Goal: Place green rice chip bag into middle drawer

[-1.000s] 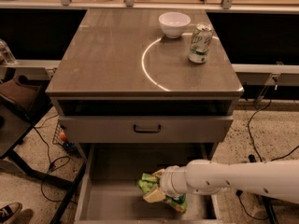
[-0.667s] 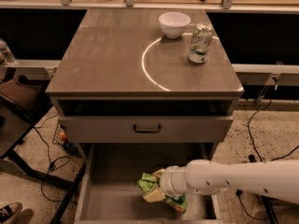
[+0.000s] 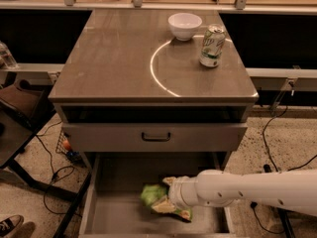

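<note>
The green rice chip bag (image 3: 152, 196), crinkled light green with tan chip pictures, is inside the open middle drawer (image 3: 116, 213), right of its centre and low over the bare grey floor. My gripper (image 3: 169, 196) reaches in from the right on a white arm and sits right at the bag's right side. The wrist hides where it meets the bag. I cannot tell whether the bag rests on the drawer floor or hangs just above it.
A closed grey drawer front with a dark handle (image 3: 155, 137) sits above the open drawer. On the cabinet top (image 3: 109, 63) stand a white bowl (image 3: 184, 25) and a green-and-white soda can (image 3: 212, 45). Cables lie on the floor at both sides.
</note>
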Motion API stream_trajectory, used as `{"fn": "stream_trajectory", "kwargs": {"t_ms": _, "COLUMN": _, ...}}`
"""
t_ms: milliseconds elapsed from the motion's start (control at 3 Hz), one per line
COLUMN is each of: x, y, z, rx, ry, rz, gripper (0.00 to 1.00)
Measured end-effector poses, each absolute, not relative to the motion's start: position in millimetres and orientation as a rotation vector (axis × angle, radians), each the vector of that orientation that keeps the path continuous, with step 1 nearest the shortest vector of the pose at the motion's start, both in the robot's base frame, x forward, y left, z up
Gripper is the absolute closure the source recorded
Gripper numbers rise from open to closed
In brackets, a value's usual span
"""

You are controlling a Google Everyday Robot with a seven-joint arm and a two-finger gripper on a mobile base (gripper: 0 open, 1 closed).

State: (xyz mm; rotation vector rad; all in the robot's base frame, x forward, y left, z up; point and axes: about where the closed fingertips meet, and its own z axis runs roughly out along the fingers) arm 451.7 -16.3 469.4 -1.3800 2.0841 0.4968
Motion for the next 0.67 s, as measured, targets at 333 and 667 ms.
{"fn": "stream_trajectory", "kwargs": {"t_ms": 333, "x": 451.5, "y": -15.7, "z": 469.1, "rx": -1.381, "ry": 2.084, "rz": 0.498, "gripper": 0.00}}
{"fn": "stream_trajectory", "kwargs": {"t_ms": 667, "x": 451.5, "y": -15.6, "z": 469.1, "rx": -1.381, "ry": 2.084, "rz": 0.498, "gripper": 0.00}}
